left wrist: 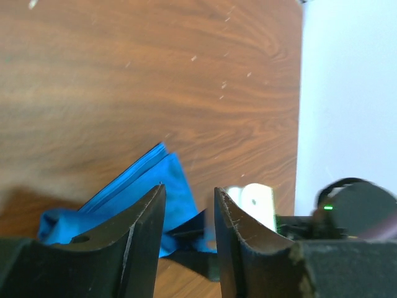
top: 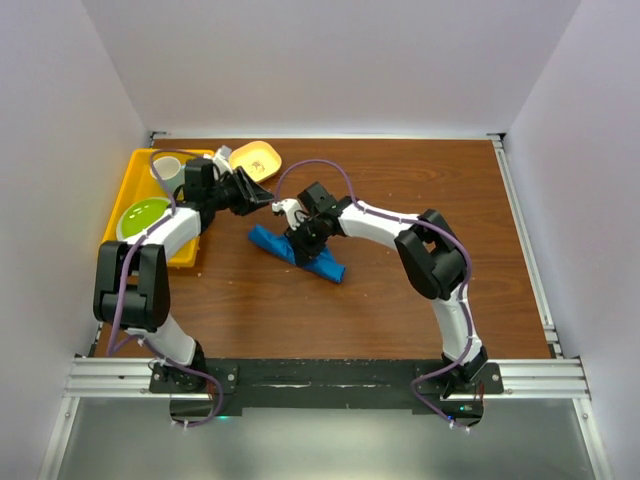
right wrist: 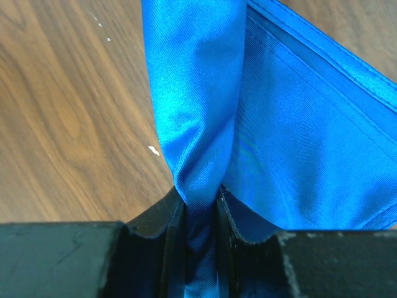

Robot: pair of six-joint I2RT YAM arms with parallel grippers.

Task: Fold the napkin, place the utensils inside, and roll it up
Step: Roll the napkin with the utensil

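- Yellow tray (top: 137, 168), at the left edge of the bench (top: 450, 200): it carries a green plate (top: 145, 215) and a cup (top: 166, 170), with a yellow bowl (top: 258, 160) just beyond. My left forearm crosses the tray's right edge, so I judge that a low sweep could knock these.
- Left hand (left wrist: 189, 214): a collision is the hazard here, because it sits near the right hand and any advance narrows that gap. The fingers are parted by a narrow slot and grip nothing. The hand hovers above the bench and points toward the napkin (top: 325, 266).
- Napkin: it lies mid-bench as a long, narrow bundle, slanting toward the near right. I judge that lifting it by a single ridge could unfold the layers. The utensil is not visible in any view, and I cannot tell whether it is inside. If it is, it may slide out of an open end.
- Right hand (right wrist: 195, 214): it is pinching a gathered fold of the napkin partway along the bundle, with the wrist tipped steeply down. The bite is thin, so a quick pull could slip the cloth free.
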